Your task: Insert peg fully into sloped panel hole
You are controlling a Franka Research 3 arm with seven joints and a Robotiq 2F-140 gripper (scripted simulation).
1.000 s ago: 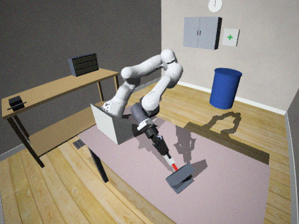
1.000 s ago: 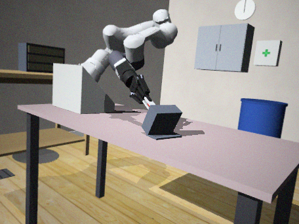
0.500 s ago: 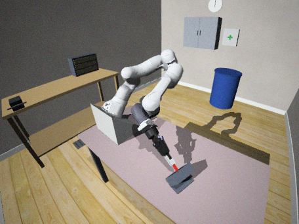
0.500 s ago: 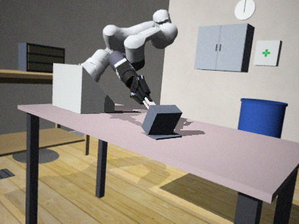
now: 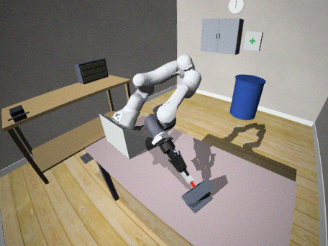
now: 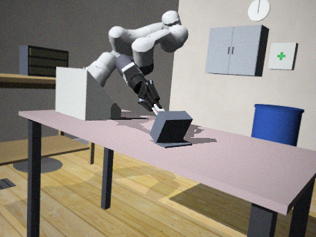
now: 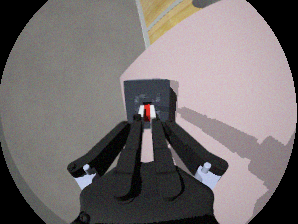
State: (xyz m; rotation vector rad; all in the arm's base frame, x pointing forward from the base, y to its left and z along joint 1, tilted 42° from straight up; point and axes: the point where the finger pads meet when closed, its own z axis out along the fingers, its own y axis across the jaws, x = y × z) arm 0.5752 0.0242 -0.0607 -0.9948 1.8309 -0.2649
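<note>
One arm: white and jointed (image 5: 158, 75) (image 6: 138, 34), reaching down at a slant over the pink table (image 5: 252, 187) (image 6: 222, 159) (image 7: 215, 55).
Gripper (image 5: 188, 178) (image 6: 158, 110) (image 7: 147, 111): black, tilted, its jaws drawn in narrow on the red peg, one pale fingertip on each side.
Peg (image 5: 193, 185) (image 7: 147, 109): red, between the fingertips, slanting down to the sloped panel; its lower end is at the dark hole in the panel's face. How deep it sits, I cannot tell.
Sloped panel (image 5: 197, 193) (image 6: 173, 127) (image 7: 137, 92): dark grey, a tilted block on a flat foot, standing on the table.
Wall box (image 5: 252, 41) (image 6: 282, 56): white, marked with a green cross, beside the grey cupboard (image 5: 220, 36) (image 6: 235, 50); no lettering readable.
Clock (image 5: 236, 5) (image 6: 258, 9): round and white, a dark hand pointing up; no numerals readable.
Bin (image 5: 247, 97) (image 6: 277, 125): plain blue, near the wall.
</note>
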